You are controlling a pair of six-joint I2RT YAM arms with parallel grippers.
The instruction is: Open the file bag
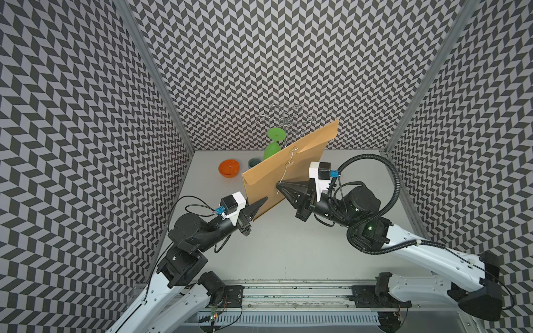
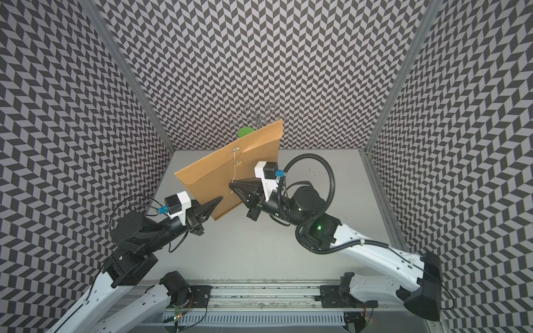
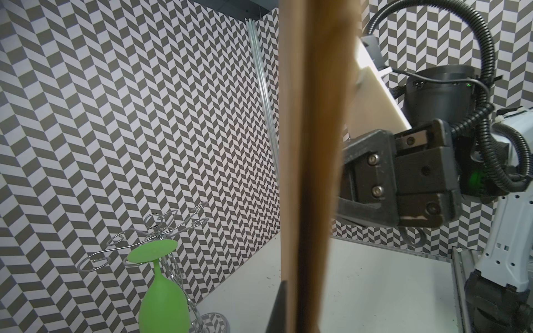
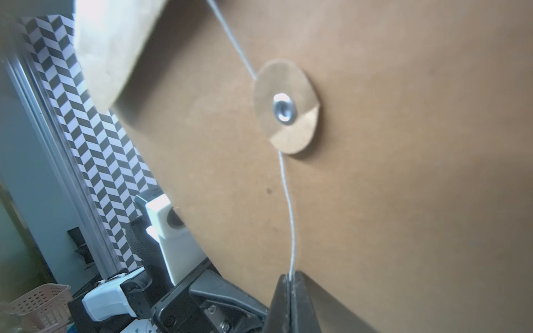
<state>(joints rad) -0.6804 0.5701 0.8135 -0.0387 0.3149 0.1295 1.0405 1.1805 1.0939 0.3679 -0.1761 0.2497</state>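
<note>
The file bag (image 1: 288, 178) (image 2: 227, 176), a brown kraft envelope, is held up on edge above the table, flap side facing the right arm. My left gripper (image 1: 264, 200) (image 2: 219, 199) is shut on its lower corner; in the left wrist view the bag (image 3: 311, 144) runs edge-on between the jaws. My right gripper (image 1: 280, 184) (image 2: 232, 184) (image 4: 290, 278) is shut on the thin white string (image 4: 288, 201). The string passes the round button (image 4: 284, 109) and goes up to the flap (image 4: 115, 52).
At the back of the table, behind the bag, a green wine glass (image 1: 273, 144) (image 3: 163, 302) hangs upside down on a wire rack (image 1: 285, 118). An orange bowl (image 1: 229, 168) and a small teal cup (image 1: 253, 163) sit beside it. Patterned walls close three sides.
</note>
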